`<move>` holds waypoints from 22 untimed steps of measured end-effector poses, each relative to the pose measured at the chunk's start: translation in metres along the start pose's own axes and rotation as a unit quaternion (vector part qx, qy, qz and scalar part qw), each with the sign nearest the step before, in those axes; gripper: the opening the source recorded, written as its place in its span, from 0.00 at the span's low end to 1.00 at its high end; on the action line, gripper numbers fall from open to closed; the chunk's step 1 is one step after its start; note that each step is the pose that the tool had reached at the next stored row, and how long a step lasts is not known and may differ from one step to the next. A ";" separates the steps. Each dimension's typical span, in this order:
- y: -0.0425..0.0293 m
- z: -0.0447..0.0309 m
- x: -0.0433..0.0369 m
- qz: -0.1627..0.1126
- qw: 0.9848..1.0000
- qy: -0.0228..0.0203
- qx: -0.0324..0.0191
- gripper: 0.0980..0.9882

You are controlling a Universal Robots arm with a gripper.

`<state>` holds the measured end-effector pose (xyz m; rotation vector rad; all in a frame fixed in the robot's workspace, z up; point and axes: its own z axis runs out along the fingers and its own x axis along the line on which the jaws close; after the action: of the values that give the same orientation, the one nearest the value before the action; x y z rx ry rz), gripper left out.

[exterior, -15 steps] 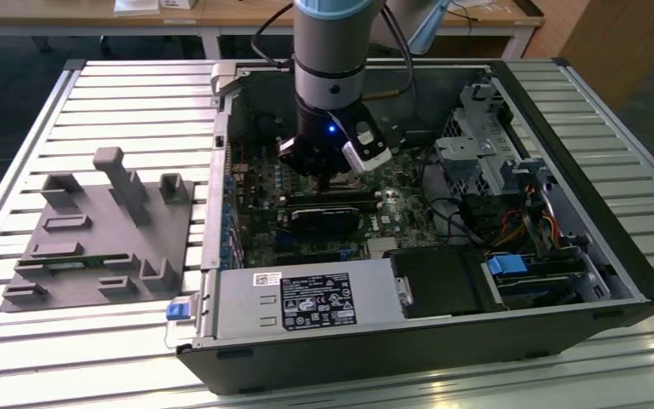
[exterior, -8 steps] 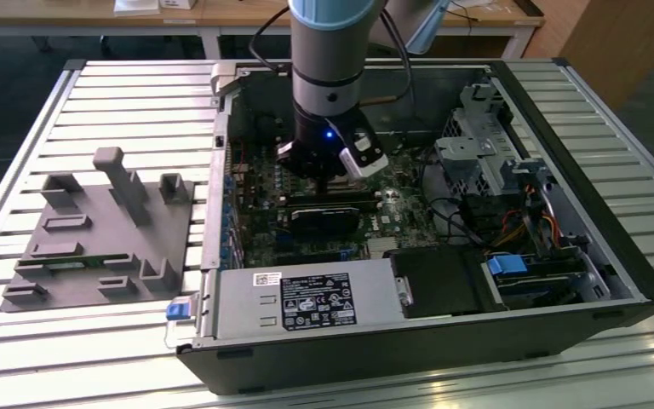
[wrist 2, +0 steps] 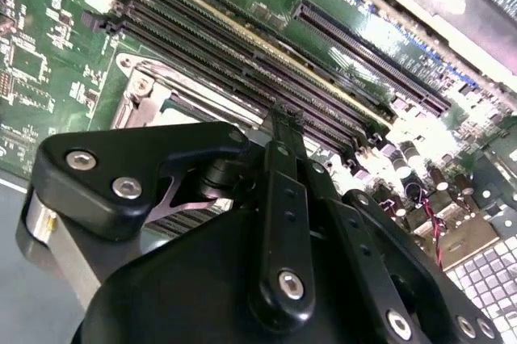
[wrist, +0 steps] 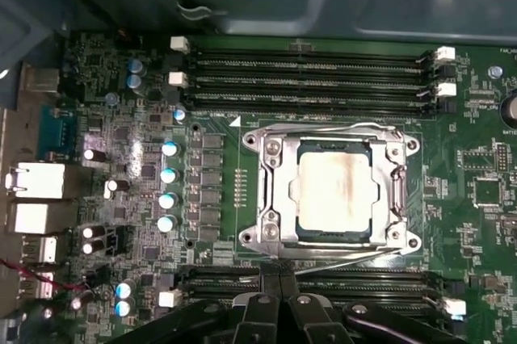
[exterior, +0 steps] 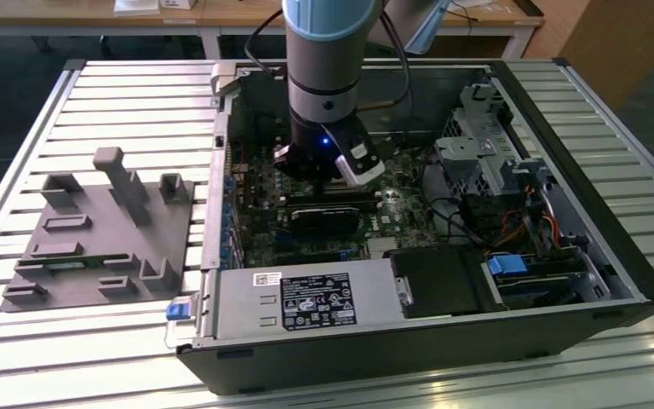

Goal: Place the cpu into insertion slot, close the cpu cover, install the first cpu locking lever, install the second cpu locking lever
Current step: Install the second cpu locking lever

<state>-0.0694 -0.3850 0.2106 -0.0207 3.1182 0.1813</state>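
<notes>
One arm: we see it reaching straight down into the open case [exterior: 599,281] in the exterior view, gripper [exterior: 324,183] low over the board [exterior: 304,239].
Claw: fingers [wrist: 279,299] pressed together to a narrow tip, holding nothing; in the first wrist view the tip sits just beside the socket edge, over a thin lever [wrist: 355,255] lying along that side.
Cpu: the cpu [wrist: 339,190] lies flat in the socket, its dull metal top showing through the window.
Cover: the cover [wrist: 271,190] lies down flat around the chip; we judge placing and closing as done.
Levers: wire levers run along two opposite sides of the frame; we cannot tell whether either is latched.
Handling: we judge the chip light, stiff and fragile underneath, best taken by its outer edges only; the levers look thin, springy and slippery, best pushed near the free end.
Edges: memory slots [wrist: 311,69] flank the socket close on two sides, capacitors [wrist: 168,186] stand near on a third.
Room: open above the socket; case walls stand well apart from the arm, and a grey fixture [exterior: 100,230] sits outside the case at the exterior view's left.
</notes>
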 end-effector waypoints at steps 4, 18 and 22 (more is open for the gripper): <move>-0.0014 0.0021 0.0028 0.000 1.000 0.000 -0.011 0.02; -0.0031 0.0108 0.0052 0.000 1.000 -0.001 -0.027 0.02; -0.0032 0.0120 0.0069 0.001 1.000 -0.001 -0.031 0.02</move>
<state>-0.0761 -0.3869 0.1983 -0.0197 3.1097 0.2772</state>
